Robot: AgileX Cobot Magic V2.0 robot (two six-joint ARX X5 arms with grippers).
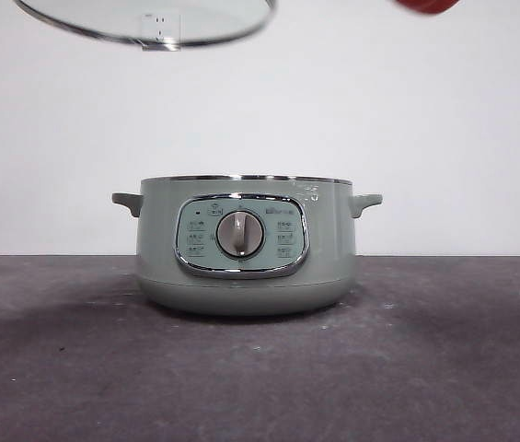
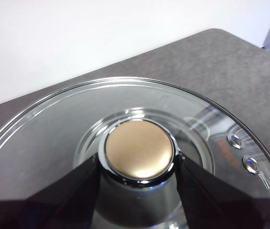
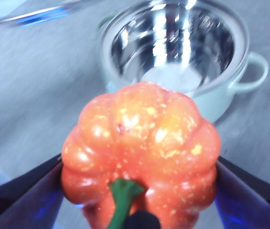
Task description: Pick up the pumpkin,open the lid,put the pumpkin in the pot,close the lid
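- Pumpkin point(image 3: 142, 155) fills the right wrist view, orange-red with pale flecks, green stem point(image 3: 122, 198) toward the camera; right claw point(image 3: 139, 191) clenched on it, a dark jaw pressing each flank.
- Pot point(image 1: 246, 244) stands open on the grey desk point(image 1: 260, 378), dial and control panel facing the front camera; its shiny inner bowl point(image 3: 180, 45) looks empty in the right wrist view.
- Lid point(image 2: 125, 152) is off the pot and held aloft: left claw point(image 2: 139, 167) grips its round knob point(image 2: 138, 149), one jaw at each side.
- Front view catches the lid's rim at top left, and a red sliver at the top edge right of the pot, likely the pumpkin.
- Progress, as I judge it: pumpkin picked up, lid opened. Left: lower the pumpkin into the pot, release, set the lid back.
- Hard to read: right wrist view is blurred; both claws are out of the front frame; panel markings too small to make out.
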